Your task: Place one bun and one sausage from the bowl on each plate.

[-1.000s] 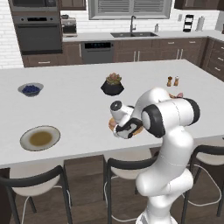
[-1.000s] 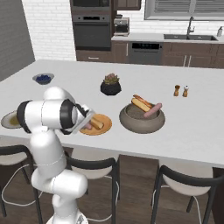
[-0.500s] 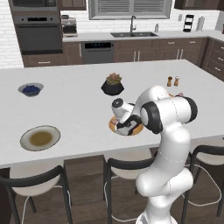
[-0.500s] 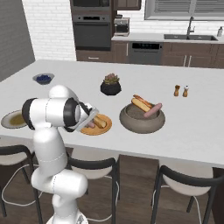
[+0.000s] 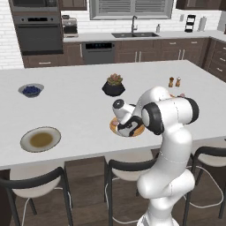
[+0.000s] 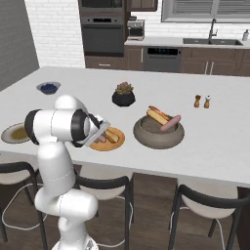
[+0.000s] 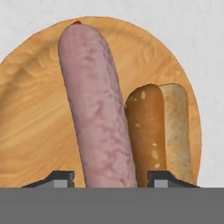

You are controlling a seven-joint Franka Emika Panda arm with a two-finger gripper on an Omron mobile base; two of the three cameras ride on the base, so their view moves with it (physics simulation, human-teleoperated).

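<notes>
Near the front edge of the surface, locate the orange plate (image 7: 30,122), already loaded with one sausage (image 7: 98,109) and one bun (image 7: 157,127) lying side by side, lengthwise and touching or nearly so. Observe the hand (image 7: 113,178) poised directly over this plate, jaws parted to a moderate width and standing clear on either side of the sausage's near end, gripping nothing; treat the sausage as released. Count the first plate as complete. Toward the front left corner of the surface, find the grey-rimmed plate (image 5: 25,142), well apart from the hand and carrying neither bun nor sausage; count this half of the task as outstanding. Toward the right of the orange plate, and just beside it, find the bowl (image 6: 158,138), with at least one bun (image 6: 156,116) and one sausage (image 6: 169,123) resting across its rim, ready for the second serving. Judge progress at about the halfway mark: expect next a withdrawal upward, then a reach to the bowl. Against the frames from a second and half a second back, register almost no shift of arm, plates or bowl; hand settled slightly farther back over the orange plate; any change in jaw width not resolvable in the base views.
</notes>
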